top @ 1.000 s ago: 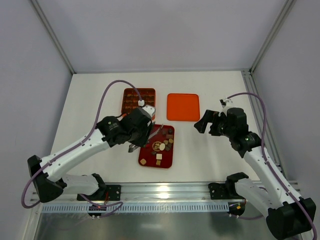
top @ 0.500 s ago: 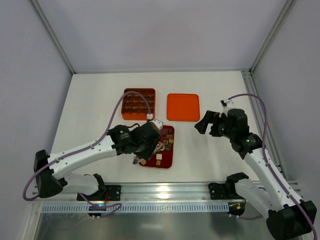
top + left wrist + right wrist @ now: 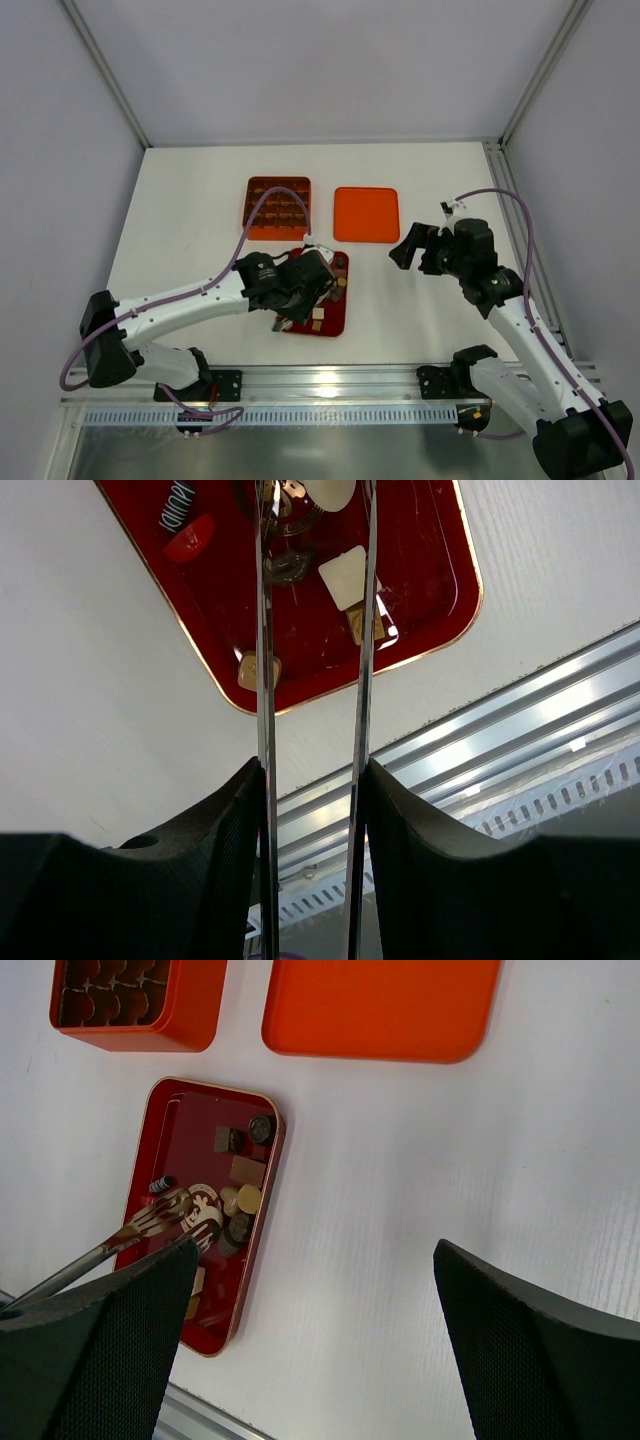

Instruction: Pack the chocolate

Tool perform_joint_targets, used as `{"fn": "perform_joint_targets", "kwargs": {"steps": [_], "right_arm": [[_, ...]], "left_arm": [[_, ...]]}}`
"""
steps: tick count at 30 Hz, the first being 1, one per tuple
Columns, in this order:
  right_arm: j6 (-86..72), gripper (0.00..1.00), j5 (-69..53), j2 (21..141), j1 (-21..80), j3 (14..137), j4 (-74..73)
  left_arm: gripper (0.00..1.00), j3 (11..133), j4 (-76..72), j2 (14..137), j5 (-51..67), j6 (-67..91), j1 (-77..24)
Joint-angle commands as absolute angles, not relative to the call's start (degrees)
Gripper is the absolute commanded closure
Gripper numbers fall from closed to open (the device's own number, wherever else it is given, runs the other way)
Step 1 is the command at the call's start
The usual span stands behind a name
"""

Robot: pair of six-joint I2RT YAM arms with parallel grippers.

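One red tray (image 3: 333, 318), one orange box (image 3: 277, 207), one orange lid (image 3: 365, 214).

The left arm reaches from its base at the lower left of the overhead frame toward centre, forearm low and nearly level, its end effector (image 3: 300, 290) pointed downward. In the left wrist view its two long, thin metal fingers (image 3: 262, 680) run almost parallel up the frame with a narrow gap between them. The right arm rises from the lower right corner, elbow bent, its end effector (image 3: 408, 250) held at centre right with jaws spread wide and gripping nothing.
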State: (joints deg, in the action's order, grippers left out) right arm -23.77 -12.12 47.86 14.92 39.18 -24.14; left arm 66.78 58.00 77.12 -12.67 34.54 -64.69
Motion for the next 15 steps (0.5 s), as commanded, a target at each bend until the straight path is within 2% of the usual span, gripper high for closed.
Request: {"fn": "perform_joint_targets", "kwargs": {"steps": [1,15], "right_arm": [[-23.73,0.0,-11.78,46.93,15.21,38.85,-22.68],[-23.99,0.0,-11.95,47.28,15.29,38.41,-21.8]], "left_arm": [[0.57,67.24,56.86,77.52,-14.59,35.6,-65.3],[0.57,66.88,56.25,79.19,-14.5,35.51,-65.48]]}}
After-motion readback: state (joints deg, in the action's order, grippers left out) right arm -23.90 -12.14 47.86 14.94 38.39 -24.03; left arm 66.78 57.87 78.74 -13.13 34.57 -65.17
